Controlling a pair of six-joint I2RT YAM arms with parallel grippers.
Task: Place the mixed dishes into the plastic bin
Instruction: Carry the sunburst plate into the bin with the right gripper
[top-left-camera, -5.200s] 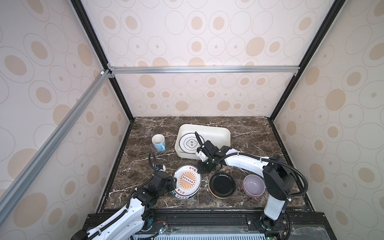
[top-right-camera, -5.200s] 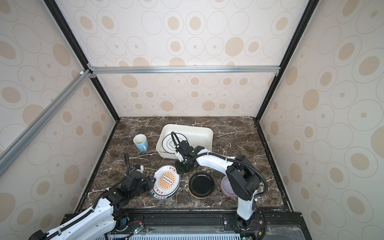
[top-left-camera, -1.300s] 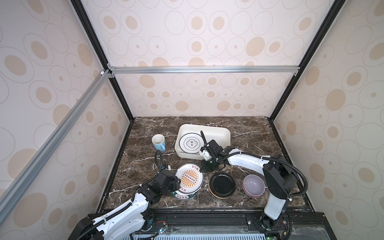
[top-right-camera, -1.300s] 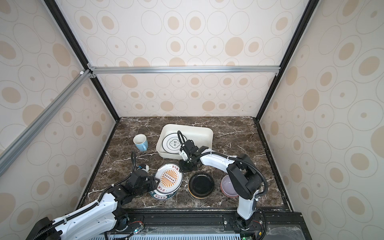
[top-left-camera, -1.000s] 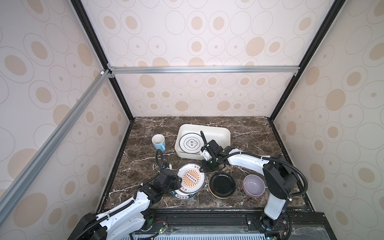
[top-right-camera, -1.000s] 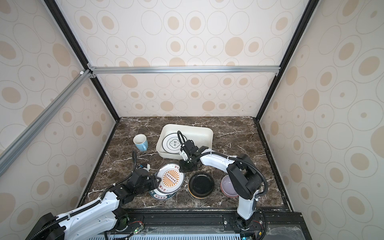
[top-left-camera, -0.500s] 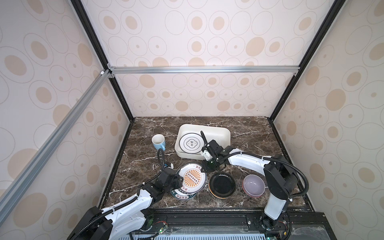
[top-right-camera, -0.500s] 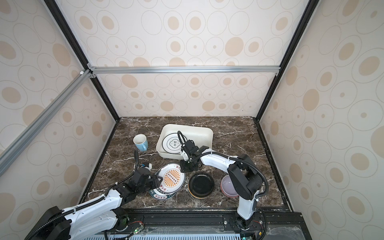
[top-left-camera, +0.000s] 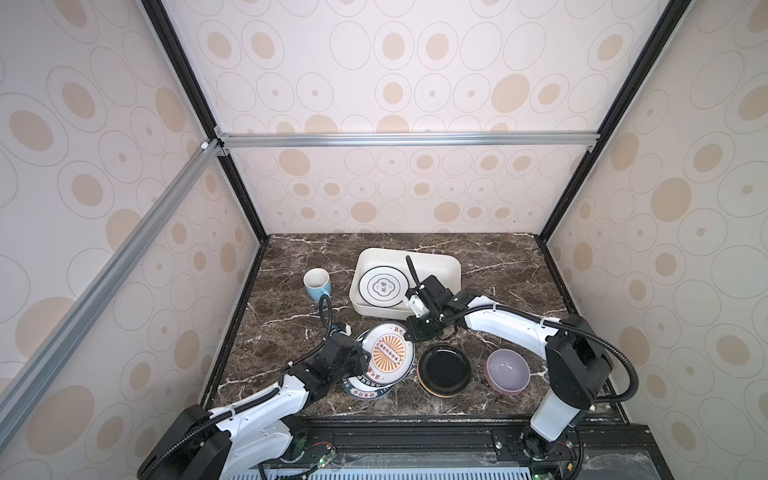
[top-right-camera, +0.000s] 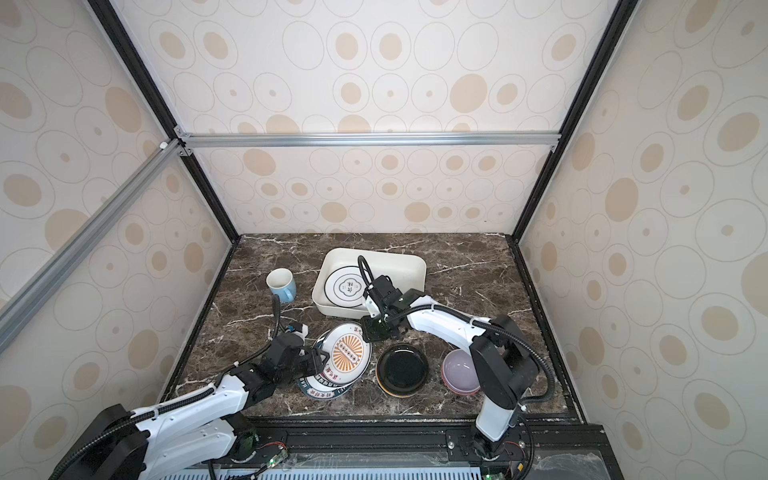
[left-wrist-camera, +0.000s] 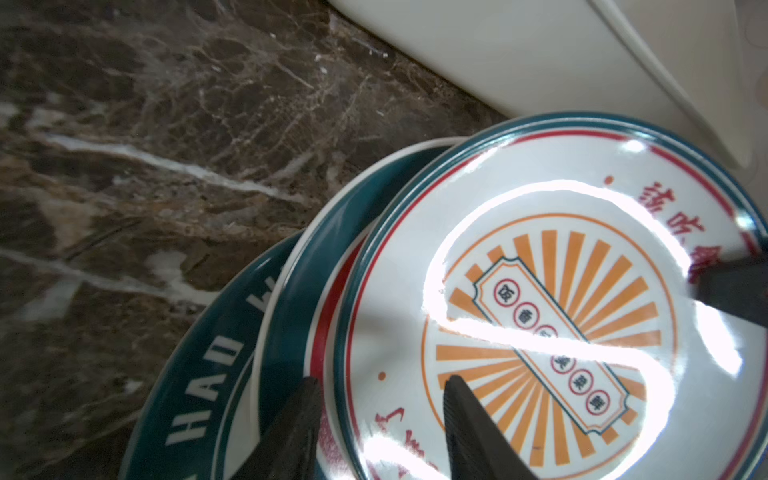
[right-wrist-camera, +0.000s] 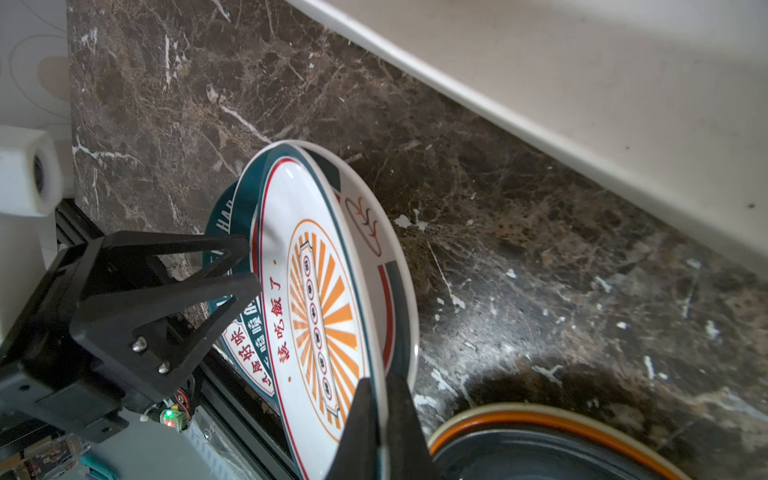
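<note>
Looking into the plastic bin (top-left-camera: 455, 266), we find one dish lying flat on its floor: a white ringed plate (top-left-camera: 382, 284), toward the bin's left end in both top views. Everything else sits outside on the marble tabletop (top-left-camera: 291, 328).

Just in front of the bin, the sunburst plate (top-left-camera: 388, 351) is tilted up off a stack of teal-rimmed plates (top-left-camera: 365, 392). The right gripper (right-wrist-camera: 379, 378) is pinched tight on that plate's rim on the side nearest the bin. The left gripper (left-wrist-camera: 381, 380) straddles the opposite rim with its fingers apart — whether they touch it we cannot tell.

To the right, a black plate (top-left-camera: 444, 370) lies on an orange-rimmed plate (right-wrist-camera: 540, 419), and beyond it a lilac bowl (top-left-camera: 507, 370) is nested in another bowl. A light-blue mug (top-left-camera: 316, 282) stands upright left of the bin — well apart from the stack.
</note>
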